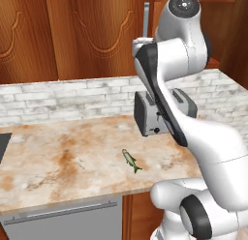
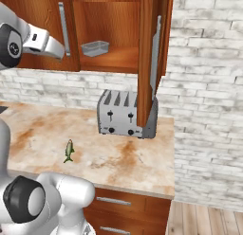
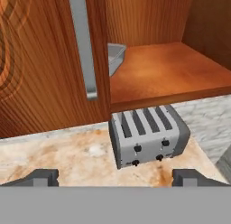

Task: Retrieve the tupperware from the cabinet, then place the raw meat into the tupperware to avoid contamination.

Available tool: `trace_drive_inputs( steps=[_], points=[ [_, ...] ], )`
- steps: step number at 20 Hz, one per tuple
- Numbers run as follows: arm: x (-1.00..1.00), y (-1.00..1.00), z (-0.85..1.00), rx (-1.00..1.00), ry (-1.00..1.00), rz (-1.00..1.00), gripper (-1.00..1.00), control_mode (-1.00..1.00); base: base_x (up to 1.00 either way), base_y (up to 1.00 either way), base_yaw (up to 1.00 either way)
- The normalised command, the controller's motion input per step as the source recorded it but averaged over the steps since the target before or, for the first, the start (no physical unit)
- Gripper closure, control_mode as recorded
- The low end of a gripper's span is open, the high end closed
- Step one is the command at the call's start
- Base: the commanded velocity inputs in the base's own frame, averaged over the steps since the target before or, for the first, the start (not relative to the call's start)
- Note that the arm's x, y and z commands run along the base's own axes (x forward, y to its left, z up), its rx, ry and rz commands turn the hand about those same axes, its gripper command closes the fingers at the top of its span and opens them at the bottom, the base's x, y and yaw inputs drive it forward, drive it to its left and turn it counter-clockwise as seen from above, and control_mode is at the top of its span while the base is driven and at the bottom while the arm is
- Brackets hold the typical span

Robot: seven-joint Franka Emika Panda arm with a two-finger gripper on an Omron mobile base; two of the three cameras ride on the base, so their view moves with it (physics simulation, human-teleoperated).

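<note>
The tool (image 3: 115, 178) stood wide and empty before the open cabinet (image 2: 142, 63). The tupperware (image 2: 95, 48) sat at the shelf's left edge; reaching in level, clear of the door, would serve best.

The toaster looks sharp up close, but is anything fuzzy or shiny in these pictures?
Hand view: the toaster is crisp, with flat even light and no glare on its metal. Right base view: the tupperware sits in the dimmer cabinet interior, small and a bit soft. Left base view: the raw meat is tiny and slightly blurred, with no clear shadow beneath it on the counter.
</note>
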Motion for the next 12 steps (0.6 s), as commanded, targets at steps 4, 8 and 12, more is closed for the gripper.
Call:
trace_drive_inputs(
  steps=[4, 8, 12],
  points=[
    [0.32, 0.14, 0.14, 0.04, -0.10, 0.08, -1.00, -1.00, 0.00, 0.00, 0.00],
    [0.31, 0.09, 0.12, 0.02, -0.13, 0.08, -1.00, -1.00, 0.00, 0.00, 0.00],
    [0.26, 0.01, 0.11, 0.00, -0.15, 0.06, -1.00, -1.00, 0.00, 0.00, 0.00]
  ],
)
